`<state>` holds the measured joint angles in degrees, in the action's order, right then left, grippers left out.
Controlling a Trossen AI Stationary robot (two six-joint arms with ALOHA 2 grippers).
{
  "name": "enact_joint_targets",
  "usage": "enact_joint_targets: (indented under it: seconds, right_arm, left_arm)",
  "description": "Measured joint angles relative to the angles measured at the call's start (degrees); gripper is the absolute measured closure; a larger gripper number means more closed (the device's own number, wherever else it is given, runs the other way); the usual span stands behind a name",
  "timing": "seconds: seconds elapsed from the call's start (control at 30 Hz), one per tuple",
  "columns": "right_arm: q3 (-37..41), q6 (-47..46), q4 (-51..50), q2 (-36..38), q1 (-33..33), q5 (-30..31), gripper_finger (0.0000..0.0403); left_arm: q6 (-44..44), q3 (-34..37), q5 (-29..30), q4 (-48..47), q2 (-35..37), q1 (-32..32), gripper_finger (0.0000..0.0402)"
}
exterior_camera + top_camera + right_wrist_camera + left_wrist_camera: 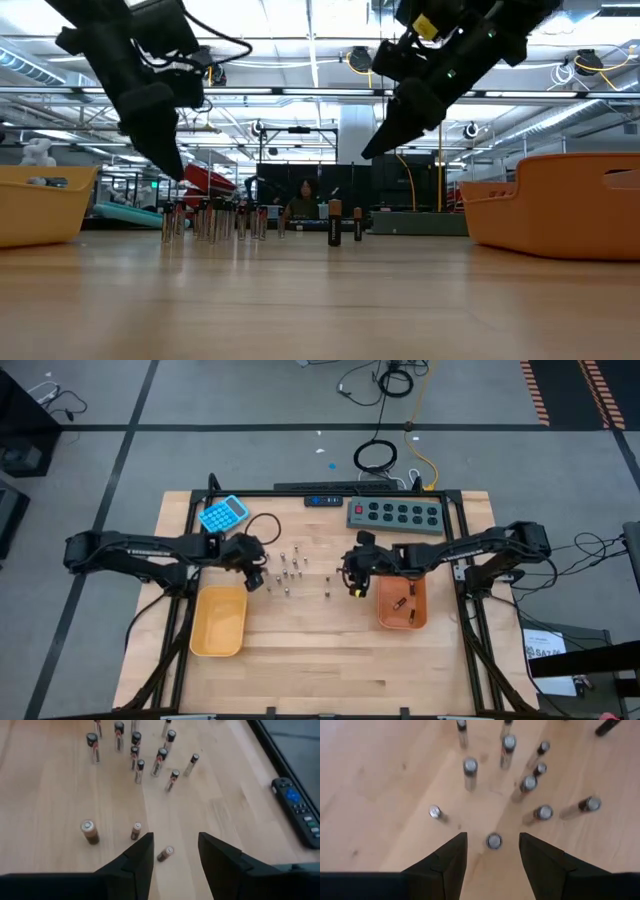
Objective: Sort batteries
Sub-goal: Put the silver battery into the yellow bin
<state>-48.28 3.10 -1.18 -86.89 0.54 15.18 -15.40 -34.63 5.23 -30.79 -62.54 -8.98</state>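
Several small silvery-to-dark batteries (287, 570) stand on end in a cluster mid-table, between both arms. My left gripper (492, 835) is open and hovers at the cluster's left side (258, 578), pointing down. One upright cell (494, 841) stands between its fingers, untouched. My right gripper (175, 835) is open too, right of the cluster (352, 585) and raised above the table (372, 150). A small brown cell (165, 853) stands below its gap, and two more (90, 831) (136, 831) stand nearby. The orange tray (402, 622) holds three cells (399, 603). The yellow tray (220, 622) sits near the left arm.
A blue calculator (222, 513) lies at the far left. A grey power strip (395, 515) and a black remote (299, 810) lie along the far edge. Bare wood stretches toward the near edge. A person (305, 200) is far behind the table.
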Motion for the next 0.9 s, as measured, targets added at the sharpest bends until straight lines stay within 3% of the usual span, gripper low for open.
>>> enact_joint_targets:
  seconds: [0.2, 0.47, 0.9]
  right_arm:
    - [5.15, 2.54, 10.23, 0.00, 0.19, -0.27, 0.0257]
    - [6.78, 3.56, 12.82, 0.00, 0.40, -0.24, 0.0257]
    - [6.78, 5.11, 14.33, 0.00, 0.39, -0.26, 0.0264]
  left_arm:
    - [4.48, 0.00, -1.87, -0.65, -2.42, 1.22, 0.0213]
    - [7.87, -0.03, -3.30, -1.17, -3.30, 1.23, 0.0213]
    - [7.27, -0.04, -1.08, 3.95, -12.93, 1.05, 0.0213]
